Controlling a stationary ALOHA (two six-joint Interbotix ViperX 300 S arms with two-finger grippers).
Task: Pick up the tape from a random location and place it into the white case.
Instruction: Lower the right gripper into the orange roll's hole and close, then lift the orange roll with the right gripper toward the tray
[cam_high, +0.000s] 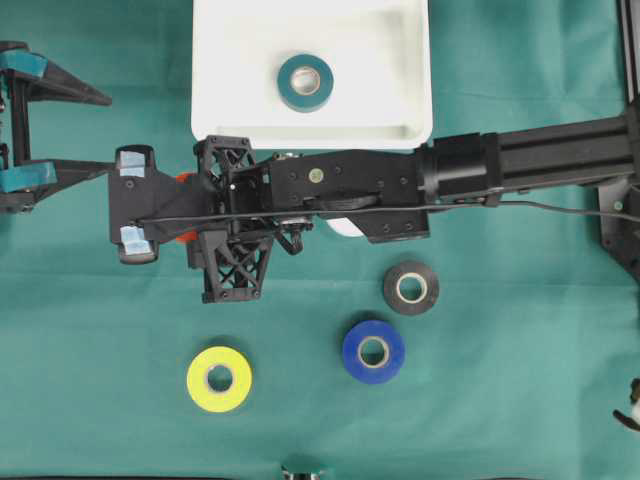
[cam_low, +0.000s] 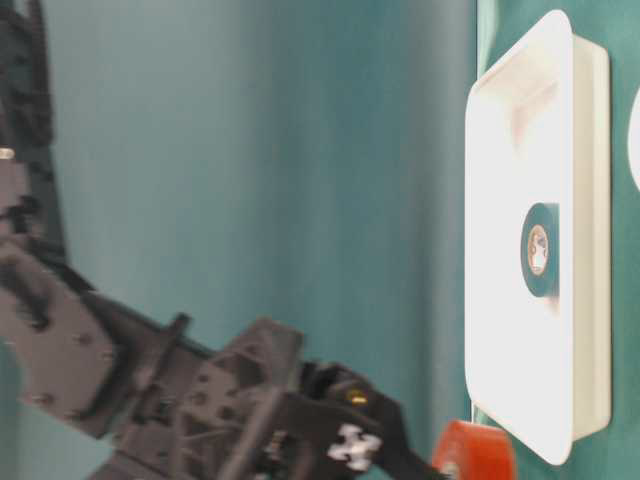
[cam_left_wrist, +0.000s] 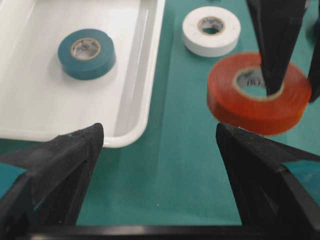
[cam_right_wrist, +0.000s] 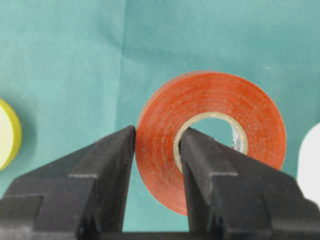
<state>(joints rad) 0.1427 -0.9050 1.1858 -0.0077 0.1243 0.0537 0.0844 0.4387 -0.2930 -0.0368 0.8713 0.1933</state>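
Note:
My right gripper (cam_right_wrist: 157, 137) is shut on an orange tape roll (cam_right_wrist: 210, 135), one finger through its core and one on its outer wall. In the overhead view only slivers of this roll (cam_high: 183, 180) show under the right arm, which reaches across to the left, just below the white case (cam_high: 410, 130). The roll (cam_left_wrist: 255, 105) hangs well above the green cloth. A teal tape roll (cam_high: 305, 82) lies flat inside the case. At the far left my left gripper (cam_high: 108, 132) stands open and empty, facing the orange roll.
On the cloth lie a black roll (cam_high: 411, 287), a blue roll (cam_high: 373, 351) and a yellow roll (cam_high: 219, 378). A white roll (cam_left_wrist: 211, 30) sits beside the case's corner, mostly under the right arm in the overhead view.

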